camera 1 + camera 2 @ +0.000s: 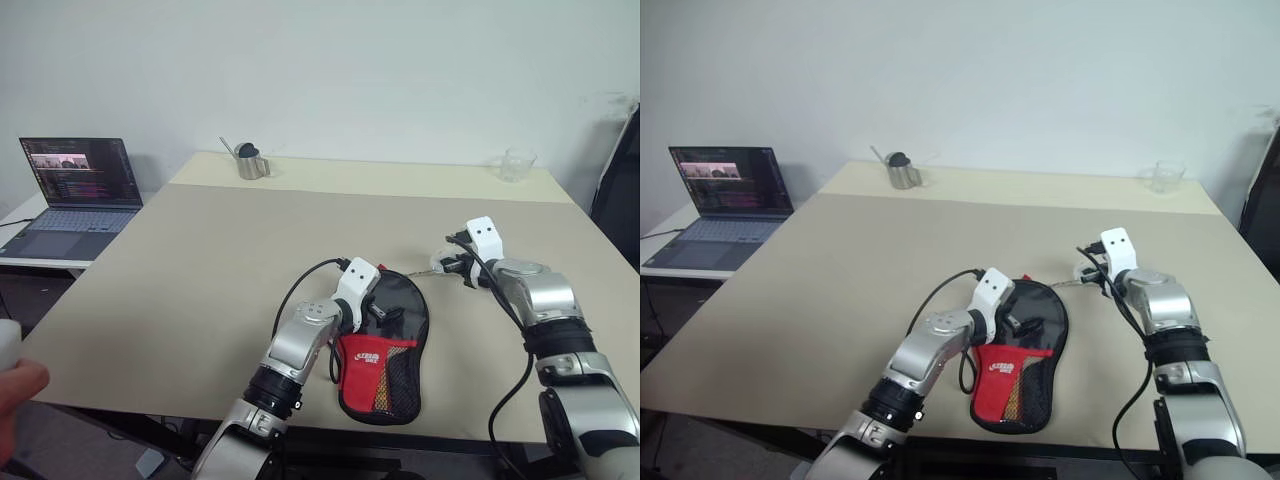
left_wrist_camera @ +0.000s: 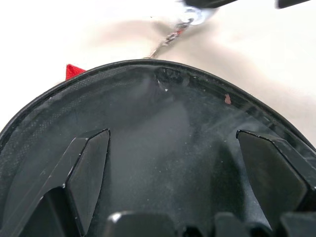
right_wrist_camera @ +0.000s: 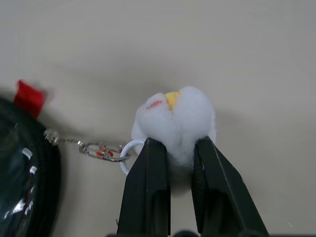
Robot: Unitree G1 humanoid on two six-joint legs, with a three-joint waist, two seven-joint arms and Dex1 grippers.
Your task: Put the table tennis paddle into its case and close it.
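Right gripper: fingers pinched almost shut on fluffy white ball charm, short chain running taut from charm ring to zip edge of case. Left gripper: spread wide, holding nothing, fingers resting on or just above round black top of case, seemingly pinning it.

Case flat on table near front edge, round end away from robot, red-and-mesh pocket end nearer. Paddle not distinguishable; judged already inside, given filled-out shape.

Step in hand, by judgement: zip closure by drawing charm around rim. Advice: pull along curve of edge, not straight outward; chain kept low and taut; steady hold-down from left side to stop case sliding. Risk: soft charm slipping from pinch, or case dragging and zip jamming.
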